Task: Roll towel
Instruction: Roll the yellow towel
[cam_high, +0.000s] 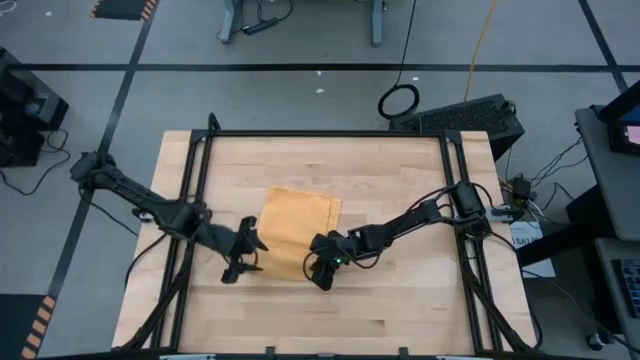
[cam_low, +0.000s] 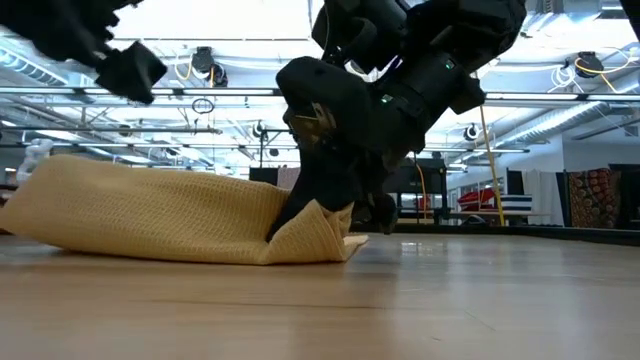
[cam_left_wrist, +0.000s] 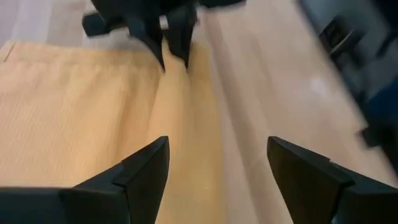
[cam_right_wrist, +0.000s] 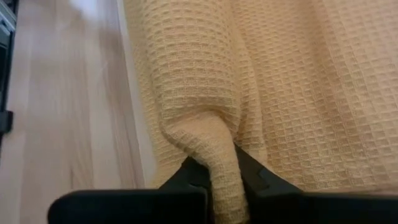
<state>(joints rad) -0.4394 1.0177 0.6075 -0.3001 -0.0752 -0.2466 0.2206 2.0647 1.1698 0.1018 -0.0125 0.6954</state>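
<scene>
At worktop (cam_high: 400, 190) centre lay the towel (cam_high: 295, 228), partly folded. Right gripper (cam_high: 322, 277), at its 5 o'clock corner, was pinched onto a fold of towel; left gripper (cam_high: 243, 262), at 7 o'clock, stood wide and empty. Best: lift low, roll evenly toward 12, left gripper steadying the edge.

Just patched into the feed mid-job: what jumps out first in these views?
The orange-yellow towel lies folded near the middle of the wooden table. The right gripper is shut on a pinched ridge at the towel's near edge, lifting it into a small peak. The left gripper hangs open over the towel's left end, holding nothing.
</scene>
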